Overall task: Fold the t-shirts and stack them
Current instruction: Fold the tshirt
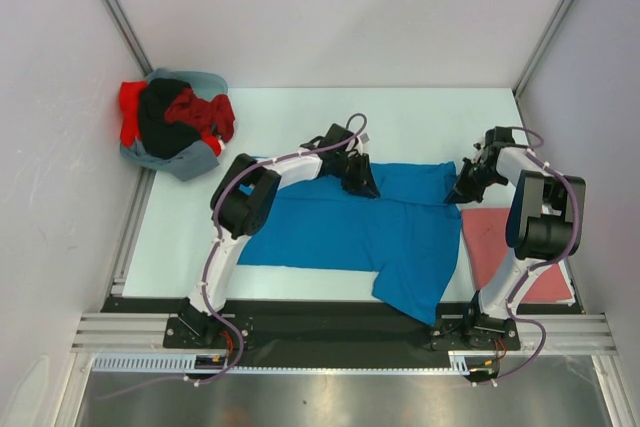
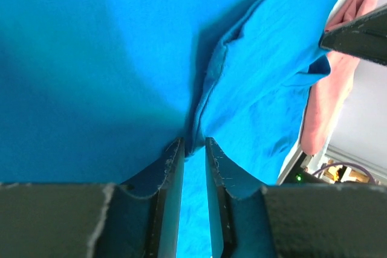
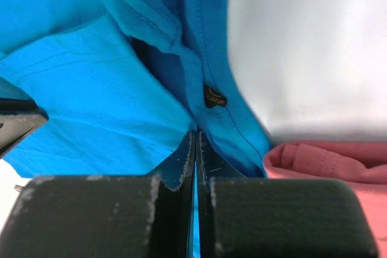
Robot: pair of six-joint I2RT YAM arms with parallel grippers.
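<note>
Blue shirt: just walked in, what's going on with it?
The robot is handling the blue t-shirt spread mid-table. The right gripper is shut on its right edge; the left gripper sits at a bunched fold, grip unclear. A pinkish-red t-shirt lies folded at right; a pile of t-shirts sits far left.

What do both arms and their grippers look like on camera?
The left arm and right arm are white links with bulky black joint housings; a purplish cable loops along each. The left gripper and right gripper are black, with flat matte fingers scuffed pale at the edges.

Blue t-shirt (image 1: 340,232) — soft matt cloth, faintly creased.
</note>
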